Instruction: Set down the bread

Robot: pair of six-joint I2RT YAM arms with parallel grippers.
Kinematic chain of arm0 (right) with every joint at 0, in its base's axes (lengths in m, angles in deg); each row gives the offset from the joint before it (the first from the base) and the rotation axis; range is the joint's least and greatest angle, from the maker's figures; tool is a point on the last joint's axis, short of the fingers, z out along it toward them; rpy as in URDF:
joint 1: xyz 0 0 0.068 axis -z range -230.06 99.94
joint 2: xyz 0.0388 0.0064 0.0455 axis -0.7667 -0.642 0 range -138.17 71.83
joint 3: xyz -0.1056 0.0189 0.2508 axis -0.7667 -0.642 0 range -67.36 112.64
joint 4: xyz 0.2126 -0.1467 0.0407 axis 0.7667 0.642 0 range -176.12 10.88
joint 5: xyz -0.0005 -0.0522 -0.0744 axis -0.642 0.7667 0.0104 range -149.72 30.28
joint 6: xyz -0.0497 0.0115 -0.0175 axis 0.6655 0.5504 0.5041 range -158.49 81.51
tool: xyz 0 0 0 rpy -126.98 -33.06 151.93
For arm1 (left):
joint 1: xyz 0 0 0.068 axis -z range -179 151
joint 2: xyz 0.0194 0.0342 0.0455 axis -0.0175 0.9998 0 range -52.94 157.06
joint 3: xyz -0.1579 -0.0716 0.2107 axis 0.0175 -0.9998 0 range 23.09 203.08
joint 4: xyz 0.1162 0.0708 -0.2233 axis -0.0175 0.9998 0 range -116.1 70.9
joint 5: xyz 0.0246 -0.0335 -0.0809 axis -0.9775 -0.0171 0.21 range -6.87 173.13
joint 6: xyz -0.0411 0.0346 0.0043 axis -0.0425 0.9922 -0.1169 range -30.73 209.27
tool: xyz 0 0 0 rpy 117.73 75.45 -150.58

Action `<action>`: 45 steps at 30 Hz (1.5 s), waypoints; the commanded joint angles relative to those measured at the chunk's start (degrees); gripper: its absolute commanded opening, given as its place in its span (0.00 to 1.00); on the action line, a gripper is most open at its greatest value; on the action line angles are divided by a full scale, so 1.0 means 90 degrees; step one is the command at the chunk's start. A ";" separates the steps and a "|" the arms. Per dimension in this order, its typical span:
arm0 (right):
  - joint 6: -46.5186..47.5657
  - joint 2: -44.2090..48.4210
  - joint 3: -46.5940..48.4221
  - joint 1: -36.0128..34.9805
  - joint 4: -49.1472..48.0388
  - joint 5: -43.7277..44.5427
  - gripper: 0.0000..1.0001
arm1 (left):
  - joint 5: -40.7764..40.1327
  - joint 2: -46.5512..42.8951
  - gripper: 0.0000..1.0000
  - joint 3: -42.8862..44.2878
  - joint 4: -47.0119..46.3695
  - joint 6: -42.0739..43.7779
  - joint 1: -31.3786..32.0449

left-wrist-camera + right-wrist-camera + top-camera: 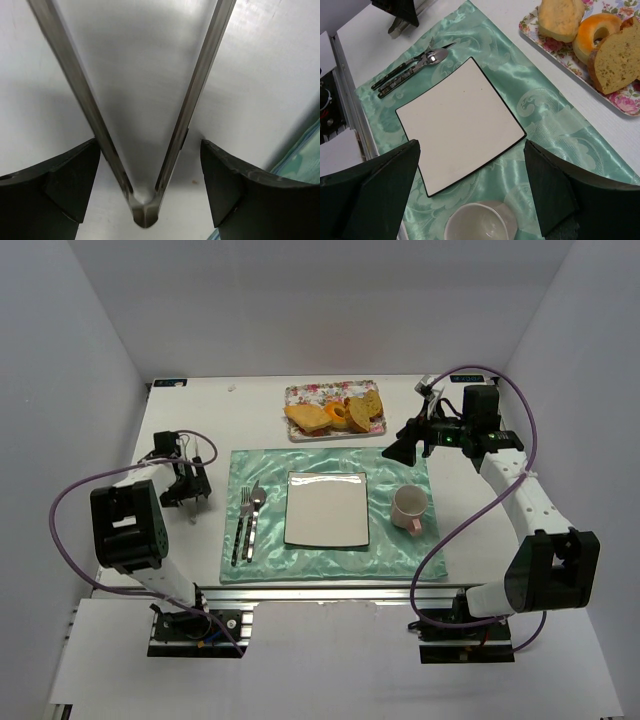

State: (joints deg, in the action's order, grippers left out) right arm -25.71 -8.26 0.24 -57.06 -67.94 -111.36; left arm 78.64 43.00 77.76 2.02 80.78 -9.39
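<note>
Your left arm is folded low over the white table (pixel 200 420), left of the green placemat (pixel 400 560), with the left gripper (pixel 190 495) pointing down at the surface. Its wrist view shows the fingers (pixel 65 185) spread wide on either side of a pair of metal tongs (pixel 192 100), which lie in a V on the table. The right-hand finger stands clear of its tong arm. The left-hand one sits just beside its arm, and you cannot tell whether they touch, so nothing is gripped. Your right arm reaches up the right side and bends inward, holding the right gripper (pixel 400 450) over the far right corner of the placemat, tilted toward the square white plate (pixel 327 508). Its jaws are also wide apart, with nothing between them. The bread (pixel 335 415) lies together on the floral tray (pixel 300 393) at the far edge, beyond the placemat. The plate is bare, with the pink cup (pixel 408 508) to its right and the cutlery (pixel 248 520) to its left.
</note>
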 commanded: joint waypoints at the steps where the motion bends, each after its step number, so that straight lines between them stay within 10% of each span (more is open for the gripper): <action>1: -0.0111 -0.0036 0.0038 -0.0032 -0.0184 -0.0171 0.89 | 0.0109 0.0150 0.90 0.0272 -0.0477 0.0201 -0.0027; 7: -0.0101 -0.0065 0.0126 -0.0032 -0.0047 -0.0190 0.89 | -0.0019 0.0648 0.83 0.0653 -0.0537 0.0182 -0.0144; 22: -0.0120 0.0071 -0.0039 -0.0003 -0.0056 -0.0229 0.89 | 0.1435 -0.0764 0.19 0.0770 -0.0284 -0.0071 -0.0134; 35: -0.0365 0.0149 -0.0108 0.0007 -0.0310 -0.0395 0.89 | 0.4082 -0.1803 0.58 0.1318 -0.0291 -0.1945 0.1057; 45: -0.0384 0.0452 -0.0371 0.0065 -0.0388 -0.0386 0.89 | 0.4523 -0.0867 0.57 0.2039 -0.0830 -0.3128 0.1731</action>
State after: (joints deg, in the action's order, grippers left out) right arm -29.03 -6.71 -2.50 -57.11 -69.71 -113.72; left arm 116.56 33.98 92.32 -3.49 56.39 5.19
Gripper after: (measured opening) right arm 0.894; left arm 0.578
